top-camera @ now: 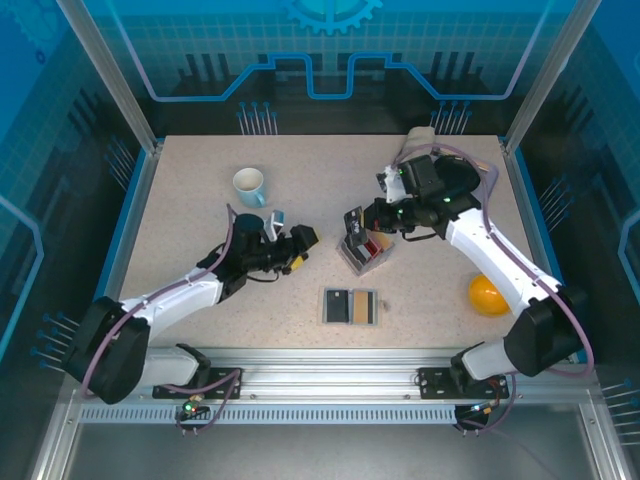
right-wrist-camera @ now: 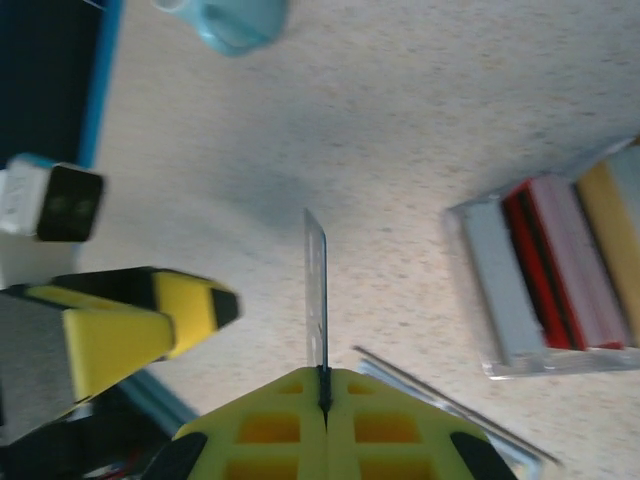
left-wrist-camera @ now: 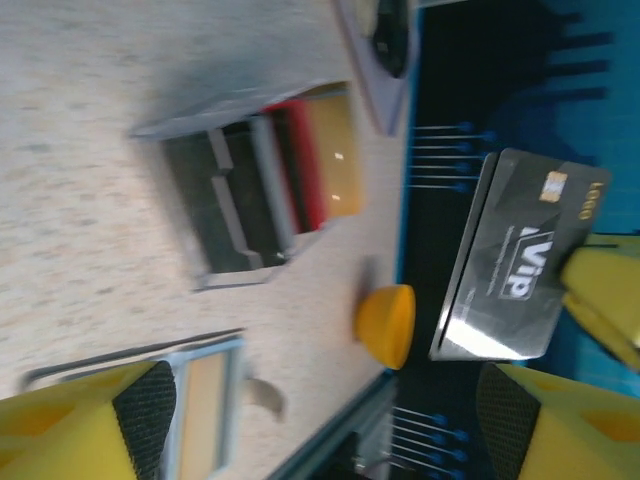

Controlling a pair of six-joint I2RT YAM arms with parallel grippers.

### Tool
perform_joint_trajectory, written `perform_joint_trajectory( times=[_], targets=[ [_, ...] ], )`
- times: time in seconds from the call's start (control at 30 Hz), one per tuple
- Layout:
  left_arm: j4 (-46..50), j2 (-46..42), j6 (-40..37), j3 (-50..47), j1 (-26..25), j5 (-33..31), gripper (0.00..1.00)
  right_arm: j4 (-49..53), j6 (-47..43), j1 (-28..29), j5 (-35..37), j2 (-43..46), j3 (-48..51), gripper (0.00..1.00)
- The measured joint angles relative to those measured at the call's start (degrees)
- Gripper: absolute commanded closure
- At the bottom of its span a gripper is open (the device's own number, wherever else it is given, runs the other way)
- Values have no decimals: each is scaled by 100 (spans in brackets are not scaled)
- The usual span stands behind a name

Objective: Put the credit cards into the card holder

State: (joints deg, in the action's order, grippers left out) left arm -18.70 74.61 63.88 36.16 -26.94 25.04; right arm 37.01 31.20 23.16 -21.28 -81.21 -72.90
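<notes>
Right gripper (right-wrist-camera: pixel 325 388) clamps 1 dark credit card (left-wrist-camera: pixel 512 262) over the middle of the worktop (top-camera: pixel 180 215); left gripper (left-wrist-camera: pixel 325 408) gapes beside it. Card holder (top-camera: pixel 350 305) lies unfolded near the front edge.

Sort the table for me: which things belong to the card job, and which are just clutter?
Job: VIP card in the right claw; other cards; holder, lying open.
Clutter: mug; orange object; beige thing near the far edge.
</notes>
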Motion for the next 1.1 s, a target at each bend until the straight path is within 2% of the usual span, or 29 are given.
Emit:
perform_joint_trajectory(
  times=[0.13, 0.37, 0.67, 0.73, 0.8, 0.9, 1.1],
  targets=[
    [-680, 256, 293, 306, 0, 407, 16, -389, 361, -98, -791, 70, 109, 99],
    [-1381, 573, 581, 673, 0, 837, 22, -927, 813, -131, -1556, 72, 391, 99],
    [-1812, 697, 844, 686, 4, 1047, 69, -1270, 1088, -214, -1919, 68, 481, 97],
    [-1843, 697, 870, 686, 11, 1071, 83, -1316, 1126, -254, -1978, 59, 514, 96],
    [-1864, 697, 903, 686, 17, 1084, 91, -1357, 1143, -273, -2004, 50, 531, 95],
    [-1937, 678, 942, 691, 22, 1084, 98, -1373, 1182, -297, -2028, 20, 549, 91],
    [-2009, 675, 975, 688, 22, 1086, 100, -1445, 1220, -297, -2157, 9, 568, 70]
  ],
)
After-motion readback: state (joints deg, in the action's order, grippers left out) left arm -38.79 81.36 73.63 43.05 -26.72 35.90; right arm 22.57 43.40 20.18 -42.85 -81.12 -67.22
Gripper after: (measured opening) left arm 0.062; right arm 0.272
